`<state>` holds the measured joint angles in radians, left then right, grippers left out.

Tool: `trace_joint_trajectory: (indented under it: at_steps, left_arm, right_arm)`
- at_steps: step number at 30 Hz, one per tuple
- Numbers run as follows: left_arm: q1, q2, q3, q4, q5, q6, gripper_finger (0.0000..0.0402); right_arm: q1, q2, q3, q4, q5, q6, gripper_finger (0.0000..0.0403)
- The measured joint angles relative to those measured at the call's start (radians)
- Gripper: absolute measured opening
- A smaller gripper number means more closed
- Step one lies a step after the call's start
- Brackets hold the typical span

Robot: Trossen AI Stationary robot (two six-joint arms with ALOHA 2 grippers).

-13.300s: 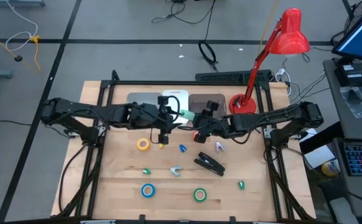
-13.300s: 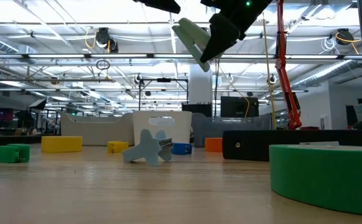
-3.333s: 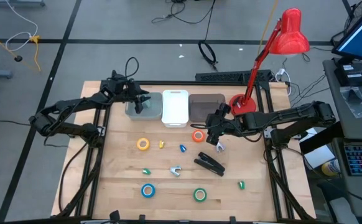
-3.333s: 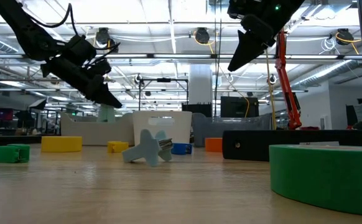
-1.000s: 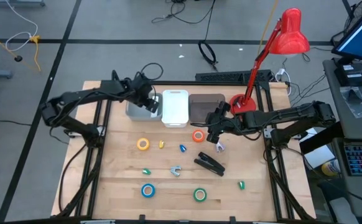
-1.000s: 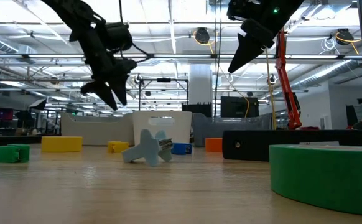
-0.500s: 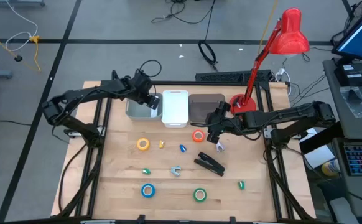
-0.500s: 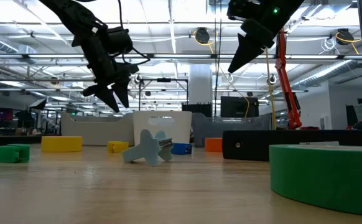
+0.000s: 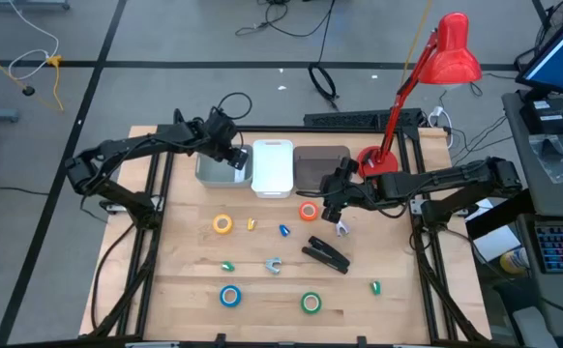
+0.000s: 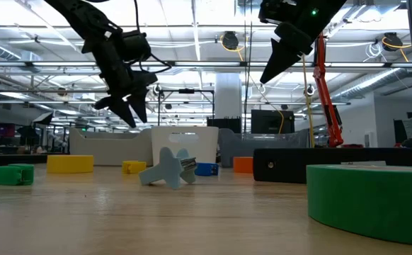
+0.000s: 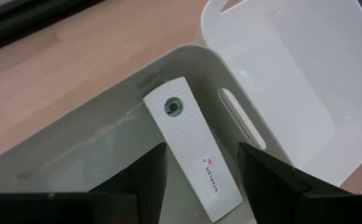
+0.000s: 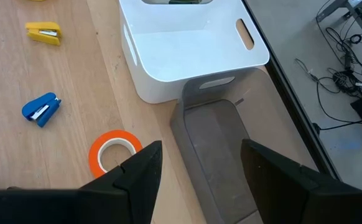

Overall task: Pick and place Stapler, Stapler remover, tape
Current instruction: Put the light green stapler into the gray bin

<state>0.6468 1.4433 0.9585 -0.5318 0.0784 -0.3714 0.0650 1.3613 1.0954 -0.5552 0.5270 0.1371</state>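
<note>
My left gripper hangs over the grey bin near the far edge of the table, fingers spread wide and empty. A white stapler lies flat on that bin's floor directly beneath me, so I judge this bin to be the drop spot for staplers and I am poised above it because my delivery is done. Half a second ago I stood in nearly the same place; a second ago I was a touch farther toward the table's middle.

My right gripper waits open and empty just beside the orange tape, over the brown bin, and it has not shifted since the earlier frames.

The black stapler rests right of the table's centre, untouched. The yellow tape sits mid-table, with the blue tape and green tape by the near edge. A small grey piece between them may be the staple remover, though I cannot be sure.
</note>
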Motion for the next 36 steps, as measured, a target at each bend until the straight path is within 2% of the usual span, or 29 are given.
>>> trace_joint_trajectory:
  at_steps: [8,14,22,36]
  left_arm:
    - [-0.001,0.000,0.000,0.010,-0.034,-0.031,0.0301]
    - [-0.001,0.013,0.000,0.005,-0.035,-0.058,0.0341]
    - [-0.001,0.016,0.000,0.012,-0.071,-0.057,0.0344]
    - [-0.006,0.167,-0.001,0.062,-0.039,-0.078,0.0335]
  right_arm:
    - [0.000,0.000,0.000,0.000,0.000,0.000,0.0210]
    - [0.000,0.000,0.000,0.001,0.000,0.000,0.0210]
    - [0.000,0.000,0.000,0.001,0.000,0.000,0.0210]
    - [0.000,0.000,0.000,-0.002,0.000,0.000,0.0210]
